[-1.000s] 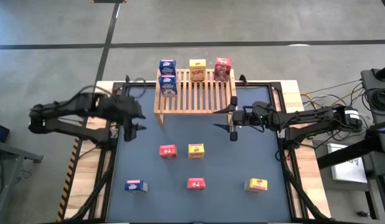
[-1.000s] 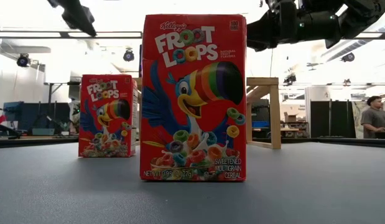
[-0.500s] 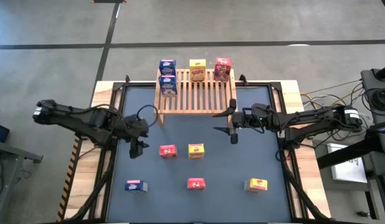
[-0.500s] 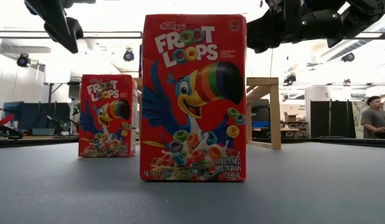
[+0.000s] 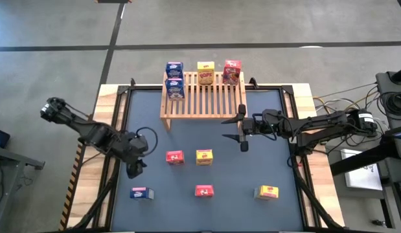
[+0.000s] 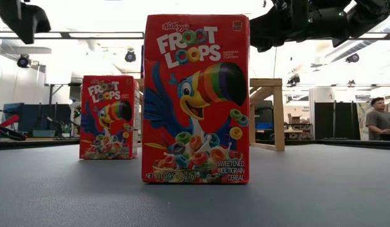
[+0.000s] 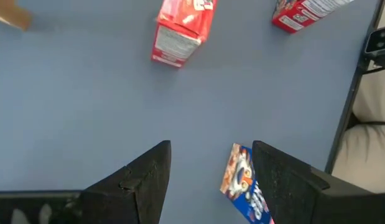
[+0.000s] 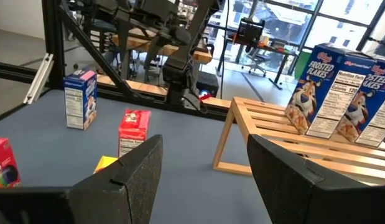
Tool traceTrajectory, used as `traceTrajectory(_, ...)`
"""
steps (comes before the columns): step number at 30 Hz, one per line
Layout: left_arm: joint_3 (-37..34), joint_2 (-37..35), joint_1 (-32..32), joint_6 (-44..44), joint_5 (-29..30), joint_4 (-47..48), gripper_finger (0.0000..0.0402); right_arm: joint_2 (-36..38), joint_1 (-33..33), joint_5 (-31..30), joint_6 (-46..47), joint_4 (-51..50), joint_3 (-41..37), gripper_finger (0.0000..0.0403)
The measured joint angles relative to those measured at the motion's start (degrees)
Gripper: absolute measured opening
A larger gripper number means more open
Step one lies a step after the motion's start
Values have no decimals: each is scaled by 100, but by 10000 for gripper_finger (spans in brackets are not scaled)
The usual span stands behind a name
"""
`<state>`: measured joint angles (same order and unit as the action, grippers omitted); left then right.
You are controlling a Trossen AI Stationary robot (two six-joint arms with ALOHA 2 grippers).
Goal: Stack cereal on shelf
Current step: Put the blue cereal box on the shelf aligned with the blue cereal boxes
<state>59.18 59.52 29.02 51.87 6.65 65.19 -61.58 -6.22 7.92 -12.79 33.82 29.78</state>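
Observation:
The shelf (image 5: 201, 96) stands at the table's far middle, with two blue cereal boxes (image 5: 175, 77), a yellow one (image 5: 205, 71) and a red one (image 5: 231, 71) on its slats. On the dark mat stand a red box (image 5: 175, 156), a yellow box (image 5: 204, 156), a blue box (image 5: 141, 193), a red box (image 5: 203, 191) and a yellow box (image 5: 267, 191). My left gripper (image 5: 134, 169) hangs open above the mat, tilted down, just far of the blue box (image 7: 242, 183). My right gripper (image 5: 229, 126) hovers open, level, near the shelf's right leg.
Black frame rails (image 5: 116, 149) run along the mat's left and right sides over the wooden table edge. In the low view the near red box (image 6: 196, 98) fills the middle. A person (image 6: 377, 120) stands far off in the room at right.
My left gripper has swung from beside the shelf's left leg toward the table's near edge, sinking and rolling about its own axis. It now hangs close to the near-left blue box. Its fingers stay open. The boxes have not moved.

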Motion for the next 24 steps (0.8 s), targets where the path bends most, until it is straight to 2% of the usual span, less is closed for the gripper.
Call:
traceTrajectory(10, -7, 162, 655, 782, 97, 13, 207, 0, 0, 0, 43, 37, 0, 224)
traceTrajectory(24, -7, 193, 945, 1312, -8, 13, 207, 0, 0, 0, 117, 35, 0, 224)
